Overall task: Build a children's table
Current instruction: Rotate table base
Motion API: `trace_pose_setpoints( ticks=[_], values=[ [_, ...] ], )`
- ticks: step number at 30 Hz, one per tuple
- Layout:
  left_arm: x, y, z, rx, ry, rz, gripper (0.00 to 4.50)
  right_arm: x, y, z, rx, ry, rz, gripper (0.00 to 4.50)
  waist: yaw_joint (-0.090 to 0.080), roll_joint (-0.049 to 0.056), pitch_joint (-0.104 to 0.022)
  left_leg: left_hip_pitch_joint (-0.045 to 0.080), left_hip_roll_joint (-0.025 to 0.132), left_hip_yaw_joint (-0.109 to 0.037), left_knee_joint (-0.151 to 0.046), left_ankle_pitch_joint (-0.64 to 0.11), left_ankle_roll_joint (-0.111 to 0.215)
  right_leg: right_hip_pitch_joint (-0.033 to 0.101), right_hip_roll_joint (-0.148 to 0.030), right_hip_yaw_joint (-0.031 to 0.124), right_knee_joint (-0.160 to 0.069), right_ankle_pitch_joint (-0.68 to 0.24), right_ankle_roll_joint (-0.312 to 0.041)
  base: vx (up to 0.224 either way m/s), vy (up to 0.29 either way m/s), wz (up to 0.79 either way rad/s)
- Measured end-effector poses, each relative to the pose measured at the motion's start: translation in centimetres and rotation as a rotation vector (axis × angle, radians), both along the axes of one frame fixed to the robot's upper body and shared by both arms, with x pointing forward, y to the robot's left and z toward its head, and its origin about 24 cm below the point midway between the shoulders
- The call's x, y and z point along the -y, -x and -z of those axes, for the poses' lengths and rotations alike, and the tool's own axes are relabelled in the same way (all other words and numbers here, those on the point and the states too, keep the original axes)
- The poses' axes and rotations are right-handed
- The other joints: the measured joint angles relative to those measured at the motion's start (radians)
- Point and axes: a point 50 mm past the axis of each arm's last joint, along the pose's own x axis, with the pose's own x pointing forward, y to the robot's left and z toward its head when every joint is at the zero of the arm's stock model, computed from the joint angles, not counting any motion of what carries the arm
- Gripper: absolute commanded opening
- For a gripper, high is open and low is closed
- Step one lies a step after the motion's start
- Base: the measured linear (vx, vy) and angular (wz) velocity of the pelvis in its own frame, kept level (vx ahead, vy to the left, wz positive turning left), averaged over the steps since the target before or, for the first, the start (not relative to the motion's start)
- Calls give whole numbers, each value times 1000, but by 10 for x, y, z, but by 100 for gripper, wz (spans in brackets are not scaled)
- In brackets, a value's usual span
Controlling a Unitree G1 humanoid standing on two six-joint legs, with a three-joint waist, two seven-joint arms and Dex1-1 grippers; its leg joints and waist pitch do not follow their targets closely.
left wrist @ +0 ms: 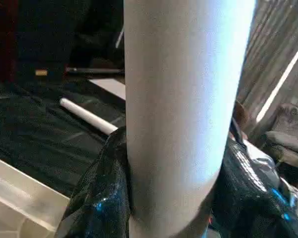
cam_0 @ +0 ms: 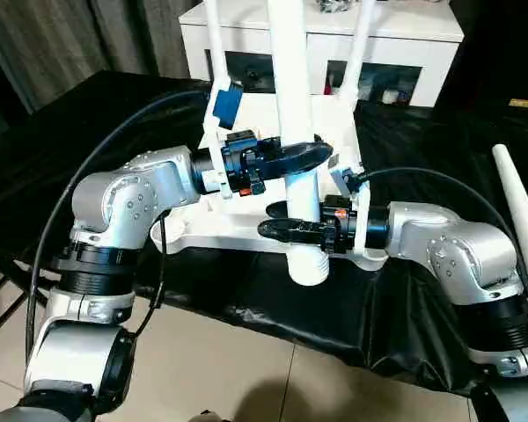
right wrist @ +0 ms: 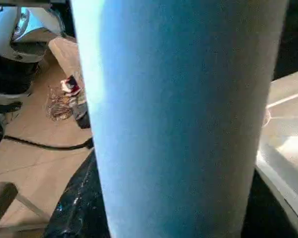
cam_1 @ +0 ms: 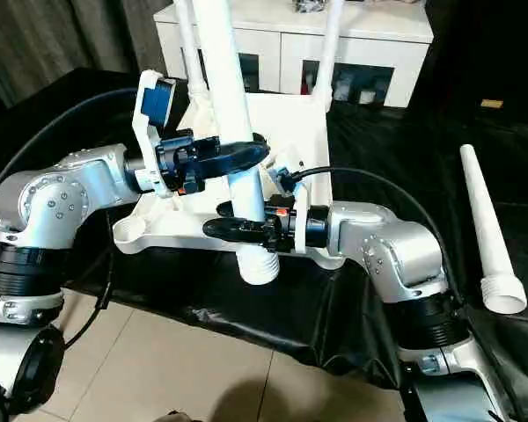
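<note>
On black-draped desk (cam_0: 405,299), before white cabinet (cam_0: 422,53): left tool (cam_0: 304,156) and right tool (cam_0: 282,230) both clasped upright white tapered tube leg (cam_0: 292,79), forearms level.

Black-draped table, seen from our head camera.
We see the black cloth (cam_0: 62,176) carrying the white tabletop (cam_1: 290,132), with one loose white leg (cam_1: 486,230) lying well apart on it.

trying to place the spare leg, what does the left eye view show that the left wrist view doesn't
Left eye view alone: two upright white legs at its far corners, the white cabinet, both grippers' black fingers around the long white tapered tube leg.


Both: the white ribbed plastic tabletop, a striped curtain, the held leg, and the spare white leg on the black cloth.
</note>
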Motion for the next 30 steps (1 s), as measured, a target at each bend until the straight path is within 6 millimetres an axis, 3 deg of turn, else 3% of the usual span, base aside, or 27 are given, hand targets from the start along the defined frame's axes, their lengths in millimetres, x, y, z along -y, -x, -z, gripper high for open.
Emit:
trace_pose_setpoints(
  ticks=[1,4,11,15,16,17,19,22,25,26,30],
  values=[
    [0,-1,0,6,-2,-14,219,0,-1,0,6,3,13,188,0,0,0,0,0,0,0,0,0,0,0,0,0,0,0,0,0,0],
    [6,-15,2,-5,-34,-165,257,1,-16,2,50,60,197,186,1,0,0,-1,0,0,1,1,-1,0,0,0,0,1,0,0,0,0],
    [22,-31,9,-15,-80,-472,302,-7,-34,21,69,136,534,185,-7,1,0,-2,0,-1,0,1,-2,0,0,-1,-1,2,0,0,0,0],
    [32,-39,16,-105,-2,-611,332,-16,-45,27,132,220,711,184,-16,1,0,-2,0,-1,0,1,-2,0,0,-1,-2,2,0,0,0,0],
    [31,-40,16,-111,7,-626,288,-18,-45,29,141,232,722,184,-17,2,0,-2,0,-1,0,1,-2,-1,0,-1,-3,2,0,0,0,0],
    [31,-40,17,-115,11,-640,275,-20,-46,30,150,247,735,184,-17,2,0,-2,0,-1,0,1,-2,-1,1,-1,-3,2,0,0,0,0],
    [31,-41,17,-109,19,-659,278,-24,-48,32,183,286,765,184,-16,3,0,-2,0,-2,-1,1,-2,-1,1,-1,-3,2,0,0,0,0],
    [29,-42,16,-109,30,-677,230,-30,-48,34,205,305,773,184,-15,3,0,-3,0,-2,-1,1,-2,-1,1,-1,-4,2,0,0,0,0],
    [29,-42,16,-106,28,-677,229,-32,-48,35,213,311,787,184,-14,3,0,-2,0,-2,-1,1,-2,0,1,-1,-4,2,0,0,0,0],
    [29,-42,16,-108,28,-678,200,-33,-49,36,214,312,790,184,-14,3,0,-3,0,-2,-1,1,-2,0,1,-1,-4,2,0,0,0,0],
    [27,-43,17,-104,16,-692,185,-34,-50,37,215,317,795,184,-14,3,0,-2,0,-2,-1,1,-2,0,1,-1,-4,2,0,0,0,0]
  ],
)
